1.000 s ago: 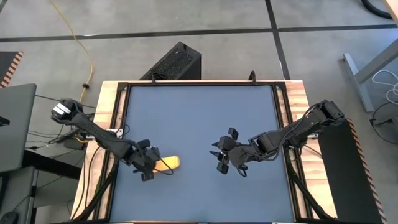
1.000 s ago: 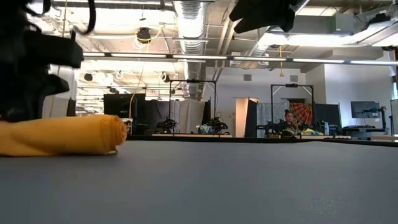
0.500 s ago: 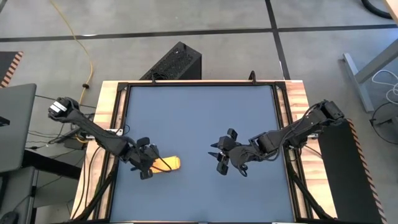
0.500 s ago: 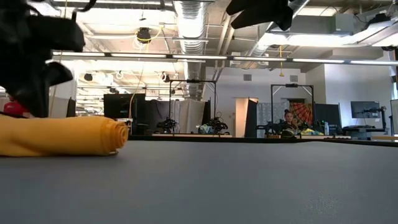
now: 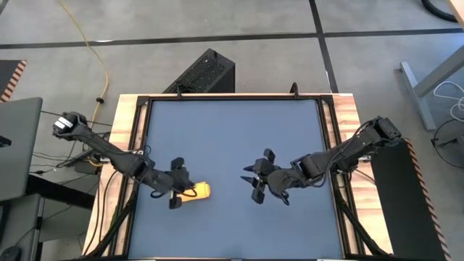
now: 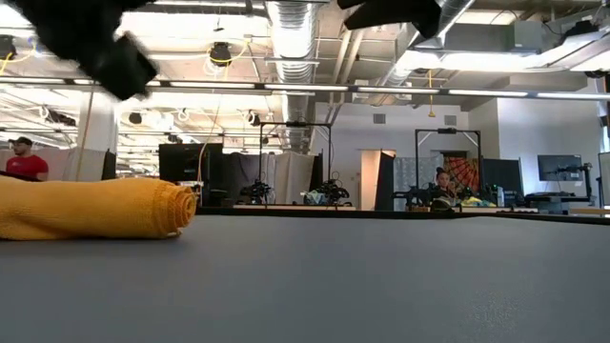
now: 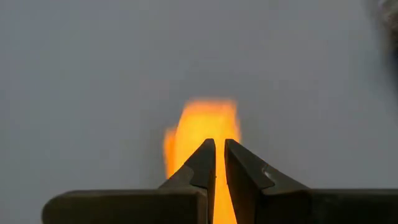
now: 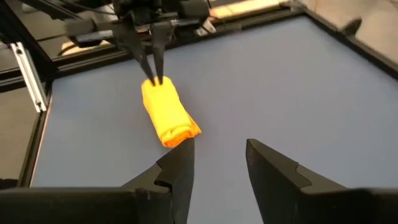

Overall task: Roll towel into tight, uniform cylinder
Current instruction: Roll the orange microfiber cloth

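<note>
The towel (image 5: 197, 191) lies rolled into a short yellow cylinder on the dark blue tabletop (image 5: 232, 138), toward the table's left-front area. In the low view the roll (image 6: 95, 208) rests flat on the surface, its spiral end face turned toward the table's centre. The right wrist view shows the same roll (image 8: 166, 115) as a compact bundle with one slightly bulging end.

The left gripper (image 5: 177, 192) hovers above the roll's outer end. In the left wrist view its two fingers (image 7: 202, 168) are drawn nearly together with only a narrow slit between them, and the towel (image 7: 202, 127) lies directly ahead of the tips. The right wrist view shows those tips poised at the roll's far end; whether they pinch any cloth cannot be told.

The right gripper (image 5: 259, 181) hovers well apart from the towel, over the table's centre-right. Its fingers (image 8: 177, 168) stand spread, holding nothing, with the roll ahead of them.

Beyond the table, in the low view, a person (image 6: 21, 162) in red shows in the room.
</note>
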Robot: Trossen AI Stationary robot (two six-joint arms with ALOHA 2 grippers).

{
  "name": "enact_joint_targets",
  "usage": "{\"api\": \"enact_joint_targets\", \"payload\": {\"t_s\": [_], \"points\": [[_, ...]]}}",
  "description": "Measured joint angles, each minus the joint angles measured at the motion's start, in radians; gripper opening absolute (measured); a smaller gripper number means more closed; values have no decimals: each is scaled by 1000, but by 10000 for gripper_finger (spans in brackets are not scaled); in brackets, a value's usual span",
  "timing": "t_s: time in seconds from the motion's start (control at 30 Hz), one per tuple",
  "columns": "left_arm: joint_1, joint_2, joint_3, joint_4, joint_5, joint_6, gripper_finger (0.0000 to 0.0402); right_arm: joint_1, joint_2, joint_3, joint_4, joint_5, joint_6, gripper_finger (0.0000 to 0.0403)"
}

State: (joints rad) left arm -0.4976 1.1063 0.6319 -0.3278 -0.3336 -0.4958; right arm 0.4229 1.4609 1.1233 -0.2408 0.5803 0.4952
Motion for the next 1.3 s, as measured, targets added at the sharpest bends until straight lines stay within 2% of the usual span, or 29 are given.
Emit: {"api": "enact_joint_targets", "payload": {"t_s": [0.07,0.13,0.23,0.33,0.47,0.57,0.73,0.83,0.93,1.13,1.3], "points": [[20,-3,0,134,17,68,21,-6,0,0,25,0,-31,165],[44,3,2,207,92,122,18,-6,0,0,36,-8,-40,149],[72,7,1,162,186,176,14,-6,0,0,36,-31,-40,124],[86,7,1,77,193,230,23,-3,0,0,34,-32,-28,106],[110,26,1,38,230,220,65,-3,0,0,36,-34,-28,99],[112,59,0,24,266,223,112,-4,0,0,36,-34,-28,99],[113,132,0,26,261,223,188,-4,0,0,34,-34,-26,99],[116,180,0,26,230,224,216,-4,0,0,34,-35,-26,99],[127,225,0,27,228,223,225,-4,0,0,33,-37,-26,99],[152,290,1,29,256,121,226,-4,0,0,32,-57,-29,98],[177,352,3,30,269,-100,226,-4,0,0,32,-60,-30,98]]}}
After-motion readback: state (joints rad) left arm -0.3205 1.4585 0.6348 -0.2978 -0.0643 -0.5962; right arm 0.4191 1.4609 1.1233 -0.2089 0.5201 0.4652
